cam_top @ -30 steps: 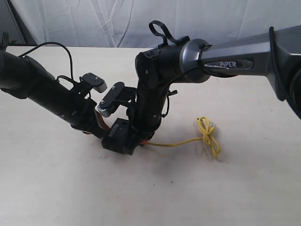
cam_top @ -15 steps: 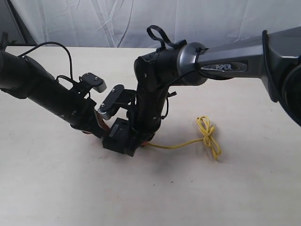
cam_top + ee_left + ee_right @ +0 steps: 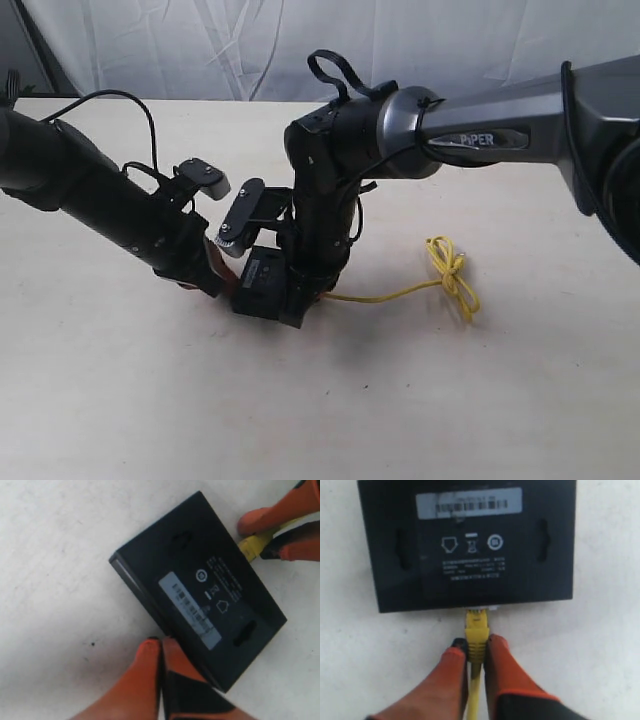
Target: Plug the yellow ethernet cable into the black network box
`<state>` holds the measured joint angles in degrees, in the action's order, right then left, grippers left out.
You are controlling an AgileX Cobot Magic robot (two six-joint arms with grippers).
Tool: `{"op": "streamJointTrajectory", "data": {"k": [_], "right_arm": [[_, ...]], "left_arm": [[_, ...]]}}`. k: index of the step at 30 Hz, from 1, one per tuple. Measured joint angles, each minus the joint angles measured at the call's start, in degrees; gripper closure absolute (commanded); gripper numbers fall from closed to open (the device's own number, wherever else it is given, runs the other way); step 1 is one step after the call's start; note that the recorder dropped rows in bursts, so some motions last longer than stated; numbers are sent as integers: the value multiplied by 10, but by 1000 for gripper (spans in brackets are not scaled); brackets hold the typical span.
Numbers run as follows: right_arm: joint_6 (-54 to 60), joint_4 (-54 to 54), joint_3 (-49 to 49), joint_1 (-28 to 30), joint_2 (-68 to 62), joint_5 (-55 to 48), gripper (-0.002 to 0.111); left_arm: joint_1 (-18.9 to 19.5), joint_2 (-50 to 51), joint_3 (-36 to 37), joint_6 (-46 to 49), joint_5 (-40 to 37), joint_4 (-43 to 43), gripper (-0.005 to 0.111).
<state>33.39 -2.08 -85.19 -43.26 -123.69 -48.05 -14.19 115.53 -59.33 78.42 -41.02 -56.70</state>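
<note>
Pinching yellow ethernet cable (image 3: pixel 476 628), right end effector (image 3: pixel 475 647) faces black network box (image 3: pixel 470 575)

L hand (image 3: pixel 160 645) low, fingers pressed together; R hand (image 3: pixel 475 647) aimed steeply down, fingers pinched close.

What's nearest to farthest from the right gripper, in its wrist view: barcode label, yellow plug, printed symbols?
1. yellow plug, pinched in the right gripper.
2. printed symbols, mid black box.
3. barcode label, box's far edge.
</note>
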Motion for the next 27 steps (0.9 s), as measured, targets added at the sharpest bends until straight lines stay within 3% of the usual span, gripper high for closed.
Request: {"op": "streamJointTrajectory", "data": {"k": [5, 14, 16, 18, 19, 27], "right_arm": [[2, -4, -4, 0, 8, 11, 52], [3, 41, -5, 0, 42, -51, 51], [-17, 72, -5, 0, 62, -66, 68], [-45, 112, -5, 0, 71, -90, 100], [-63, 129, -5, 0, 74, -103, 108], [-123, 133, -5, 45, 104, -140, 108]], "left_arm": [[-2, 0, 0, 0, -12, -4, 107], [1, -20, 1, -11, 1, -2, 107], [19, -44, 1, -37, 1, 14, 107], [36, -71, 1, -77, 3, 35, 107], [40, -84, 1, -100, 3, 46, 107], [42, -180, 4, -288, 5, 197, 107]]}}
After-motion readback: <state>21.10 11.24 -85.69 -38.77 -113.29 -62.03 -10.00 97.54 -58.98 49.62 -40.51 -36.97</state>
